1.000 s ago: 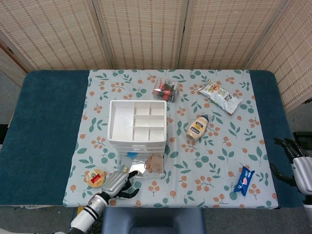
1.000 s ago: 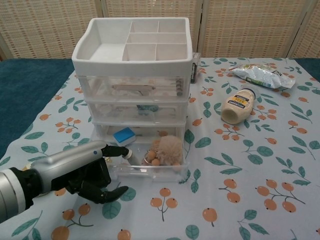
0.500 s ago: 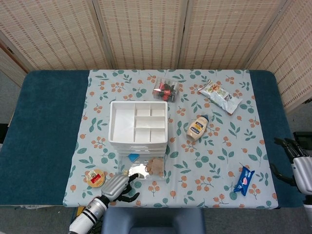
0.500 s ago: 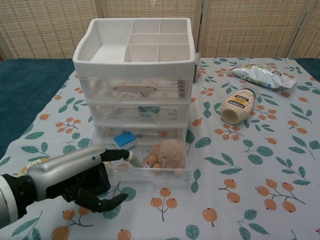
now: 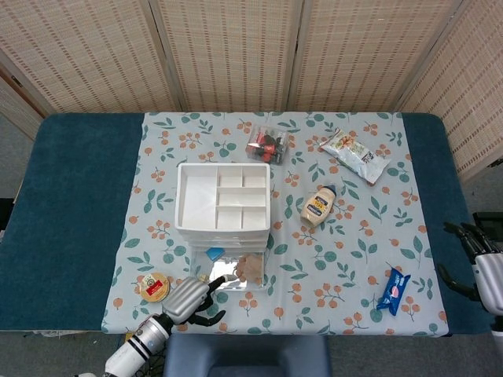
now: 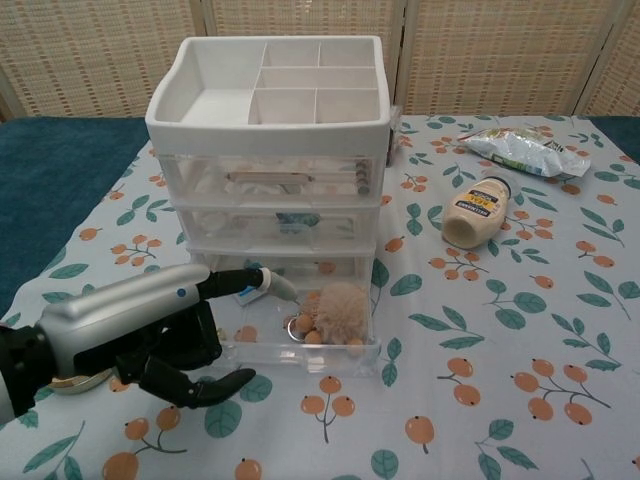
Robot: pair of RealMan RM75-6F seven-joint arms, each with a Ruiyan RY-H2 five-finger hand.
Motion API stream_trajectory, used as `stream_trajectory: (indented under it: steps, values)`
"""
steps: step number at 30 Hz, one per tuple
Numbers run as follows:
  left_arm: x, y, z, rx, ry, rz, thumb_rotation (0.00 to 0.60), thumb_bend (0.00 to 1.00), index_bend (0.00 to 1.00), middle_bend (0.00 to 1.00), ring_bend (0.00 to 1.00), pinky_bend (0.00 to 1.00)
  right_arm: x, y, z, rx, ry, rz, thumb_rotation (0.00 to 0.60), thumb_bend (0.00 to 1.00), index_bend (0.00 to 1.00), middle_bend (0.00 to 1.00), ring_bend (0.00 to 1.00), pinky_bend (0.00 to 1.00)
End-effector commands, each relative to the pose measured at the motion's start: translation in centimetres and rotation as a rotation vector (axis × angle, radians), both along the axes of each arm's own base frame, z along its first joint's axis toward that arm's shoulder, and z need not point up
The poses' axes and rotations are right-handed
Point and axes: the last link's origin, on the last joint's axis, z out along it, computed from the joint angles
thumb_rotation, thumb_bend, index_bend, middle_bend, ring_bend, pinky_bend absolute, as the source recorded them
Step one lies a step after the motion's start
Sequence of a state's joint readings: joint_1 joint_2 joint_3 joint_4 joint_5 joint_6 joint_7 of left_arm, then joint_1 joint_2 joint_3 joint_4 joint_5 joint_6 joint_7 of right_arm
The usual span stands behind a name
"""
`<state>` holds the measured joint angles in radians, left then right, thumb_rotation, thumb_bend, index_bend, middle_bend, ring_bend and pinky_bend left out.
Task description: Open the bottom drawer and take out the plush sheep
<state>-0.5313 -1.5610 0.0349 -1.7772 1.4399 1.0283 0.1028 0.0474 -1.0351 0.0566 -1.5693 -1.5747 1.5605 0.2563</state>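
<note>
At the counter's near edge, the bottom drawer (image 6: 300, 345) of the white drawer unit (image 6: 268, 120) stands pulled out, so the opening step looks done. Inside it, toward its right end, lies the plush sheep (image 6: 340, 308), with a blue block (image 6: 250, 291) at the back left. The left hand (image 6: 165, 340) sits at the drawer's left front, one of its fingers (image 6: 240, 283) reaching over the rim, the others loosely curled and holding nothing. The right hand (image 5: 481, 263) waits off the counter's right edge, fingers spread and empty. Next, the left hand likely has to shift right and dip in over the sheep. The drawer's front wall and the shelf above leave a tight entry. Nearby, a round tin (image 5: 154, 287) sits near the left hand; a mayonnaise bottle (image 6: 478, 212) and snack packet (image 6: 520, 150) lie well clear.
</note>
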Motion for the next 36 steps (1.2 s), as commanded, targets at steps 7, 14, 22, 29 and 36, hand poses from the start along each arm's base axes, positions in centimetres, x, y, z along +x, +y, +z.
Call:
stream_trajectory:
  steps: [7,14,22,29,36]
  values:
    - [2.5,3.2,1.5,-0.114,0.091,-0.118,0.6,0.57,0.16,1.0,1.0,1.0,0.1,0.0,-0.2,0.006,-0.002,0.003,0.6,0.37,0.12,0.24,0.18,0.25]
    - [4.2,4.5,0.8,-0.221,0.137,-0.112,0.6,0.78,0.06,1.0,1.0,1.0,0.0,-0.1,-0.4,0.012,-0.006,0.0,0.6,0.37,0.12,0.24,0.18,0.25]
    - [5.0,5.2,0.2,-0.281,0.2,-0.11,0.6,0.83,0.04,1.0,1.0,1.0,-0.2,-0.1,-0.3,0.012,-0.008,-0.002,0.6,0.37,0.12,0.24,0.18,0.25]
    - [5.4,6.1,-0.6,-0.291,0.242,-0.075,0.559,0.83,0.04,1.0,1.0,1.0,-0.3,0.0,-0.4,0.013,-0.012,-0.002,0.6,0.37,0.12,0.24,0.18,0.25]
    - [6.1,6.6,-1.5,-0.297,0.261,-0.041,0.526,0.83,0.03,1.0,1.0,1.0,-0.3,0.1,-0.4,0.013,-0.012,-0.001,0.6,0.37,0.12,0.24,0.18,0.25]
